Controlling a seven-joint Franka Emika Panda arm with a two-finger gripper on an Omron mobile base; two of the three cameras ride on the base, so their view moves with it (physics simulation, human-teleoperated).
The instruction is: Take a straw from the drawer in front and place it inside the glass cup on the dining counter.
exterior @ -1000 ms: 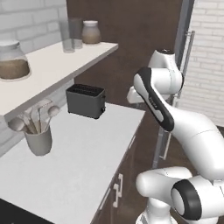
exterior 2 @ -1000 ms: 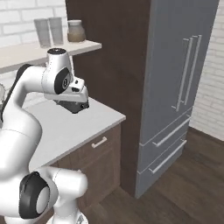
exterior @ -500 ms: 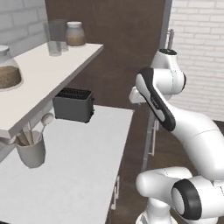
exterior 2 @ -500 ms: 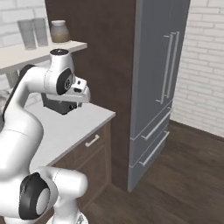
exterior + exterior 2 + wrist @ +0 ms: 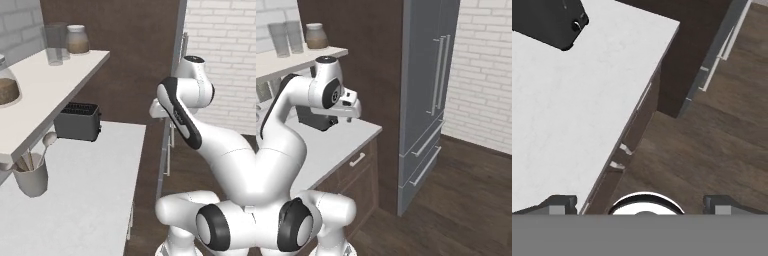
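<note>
The gripper (image 5: 639,202) hangs wide open and empty above the worktop (image 5: 572,100) edge. The drawer (image 5: 356,161) below is closed; misjudging its handle could cost the pull.

A white worktop (image 5: 95,185) runs along the left, over dark brown cabinet fronts (image 5: 358,182) with pale bar handles. A black toaster (image 5: 77,121) stands at its far end, and a grey utensil pot (image 5: 31,175) with spoons sits nearer. Above hangs a white shelf (image 5: 47,92) carrying two tall clear glasses (image 5: 54,44) and jars (image 5: 77,39). A tall dark brown panel (image 5: 373,60) rises behind, with a grey fridge (image 5: 428,90) to its right. White brick wall (image 5: 481,75) lies further right, over dark wood floor (image 5: 456,205).
</note>
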